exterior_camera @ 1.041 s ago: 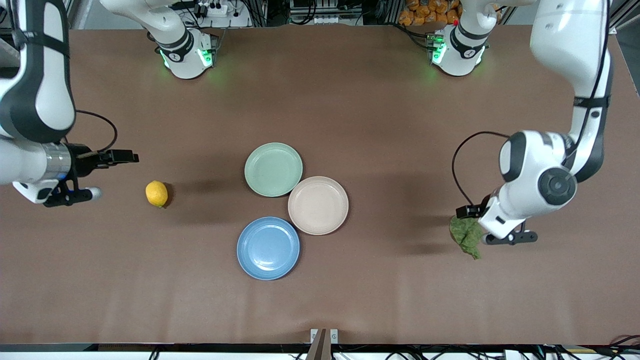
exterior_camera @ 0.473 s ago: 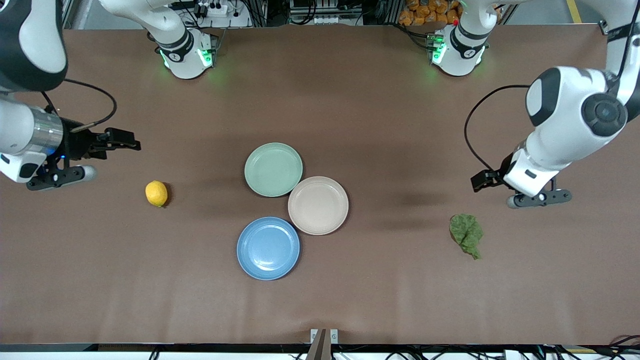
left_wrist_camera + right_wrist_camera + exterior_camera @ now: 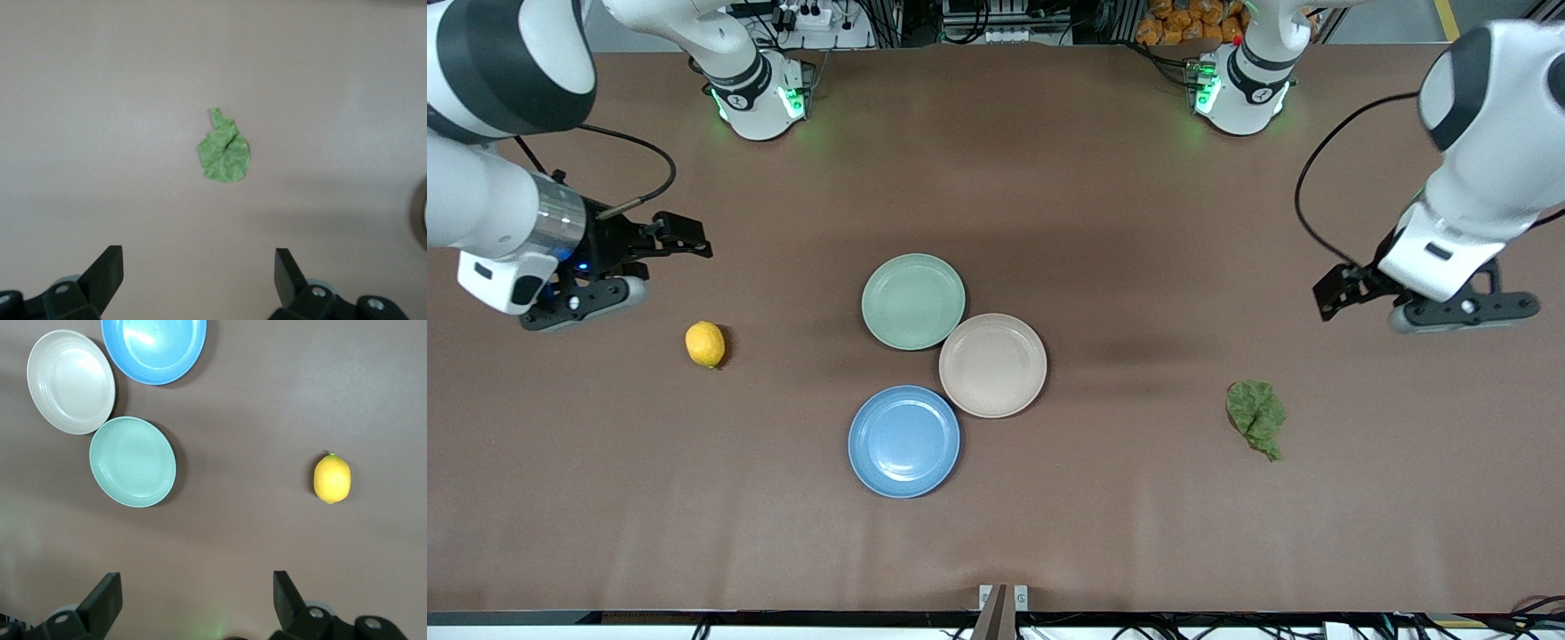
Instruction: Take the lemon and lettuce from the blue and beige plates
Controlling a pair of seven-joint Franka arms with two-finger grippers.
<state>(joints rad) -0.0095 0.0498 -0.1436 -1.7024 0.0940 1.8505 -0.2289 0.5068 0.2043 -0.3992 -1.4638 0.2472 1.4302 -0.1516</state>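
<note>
Small oval yellow lemon (image 3: 705,344) on bare brown table (image 3: 1103,204), mid-left of front frame; crinkled dark green lettuce leaf (image 3: 1256,417) at lower right, also on table. Bright blue round plate (image 3: 904,441) and pale beige round plate (image 3: 992,365) at centre, both empty.

Right gripper (image 3: 679,239) over table above lemon in frame, jaws apart. Left gripper (image 3: 1336,291) at right edge, jaws apart.

Judgement: picking looks done; best to lift both clear and leave items alone.

Left arm cut off at frame edge.

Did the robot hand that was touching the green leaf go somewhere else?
Yes. The left end effector has risen off the lettuce and pulled back toward the left arm's end of the table; the lettuce stayed put.
</note>
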